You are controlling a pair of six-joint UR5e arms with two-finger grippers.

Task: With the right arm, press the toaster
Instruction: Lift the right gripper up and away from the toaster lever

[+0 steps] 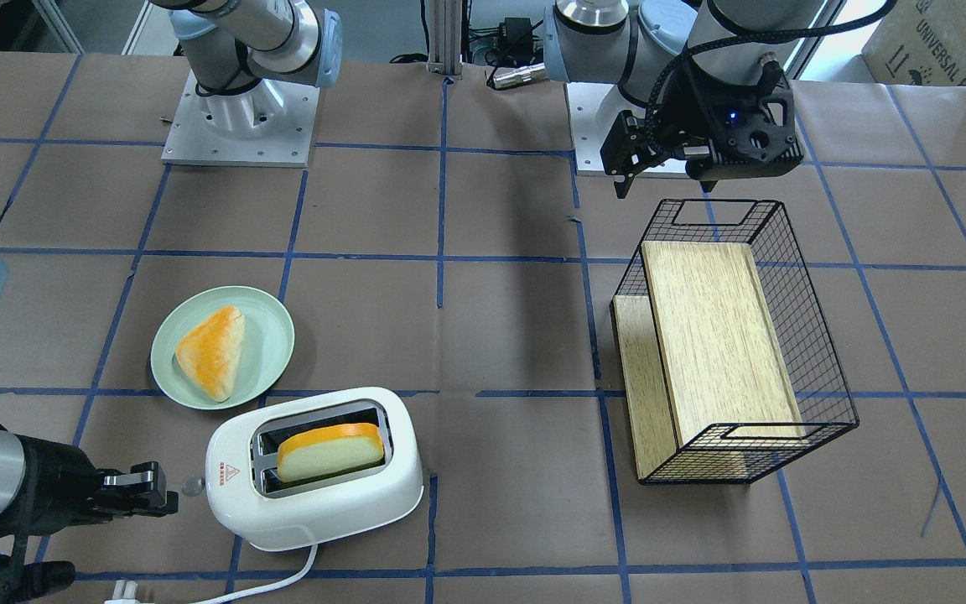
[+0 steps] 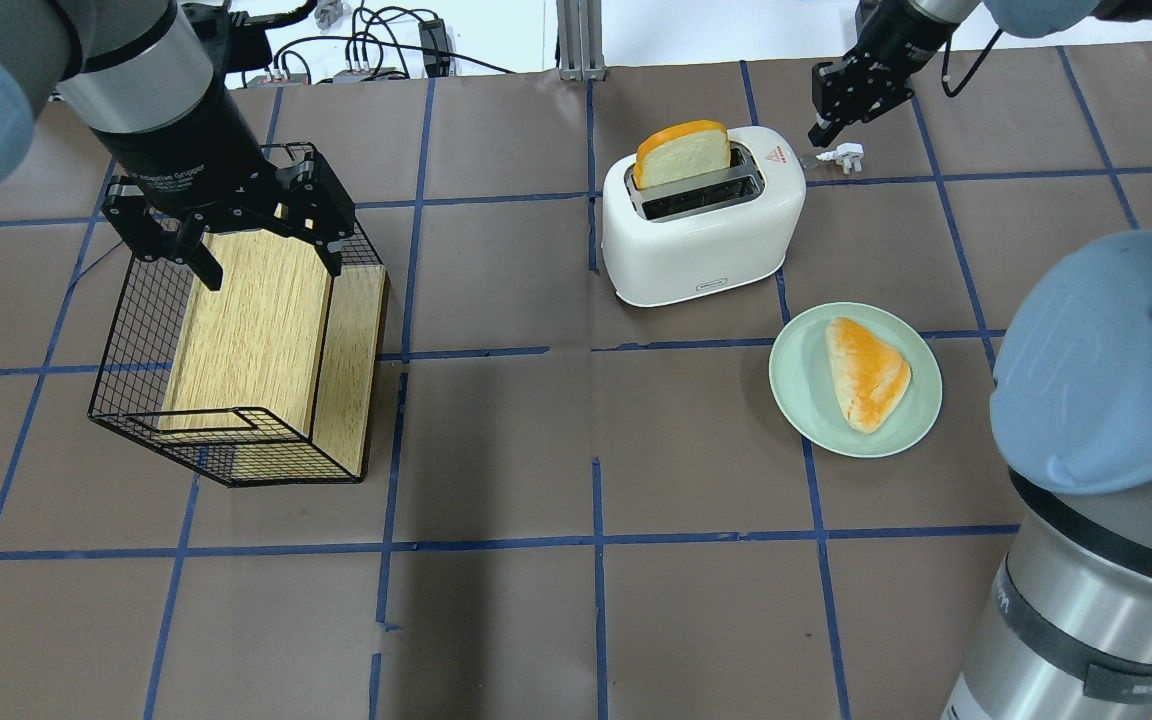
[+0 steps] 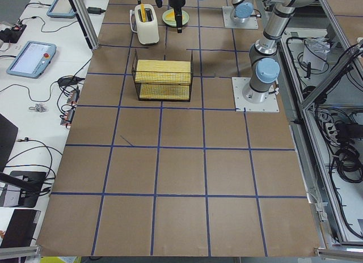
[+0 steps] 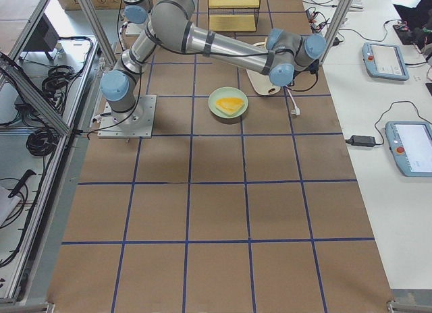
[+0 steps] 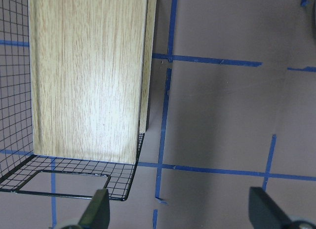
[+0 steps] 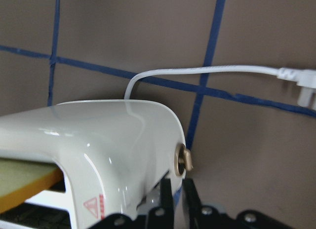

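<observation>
Care matters: the right gripper (image 1: 166, 495), fingers together at the toaster's (image 1: 315, 512) nine o'clock, should sit squarely on the lever (image 1: 192, 485) before pushing down.

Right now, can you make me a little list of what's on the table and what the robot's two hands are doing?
Toaster: white toaster, standing upright
Bread: slice sticking up out of one slot
Plate: green plate beside the toaster, holding a triangular bun
Basket: wire basket lying on its side, wooden board inside
Right hand: right gripper shut, at the toaster's end; touching or not, cannot tell
Left hand: left gripper open, above the basket
</observation>
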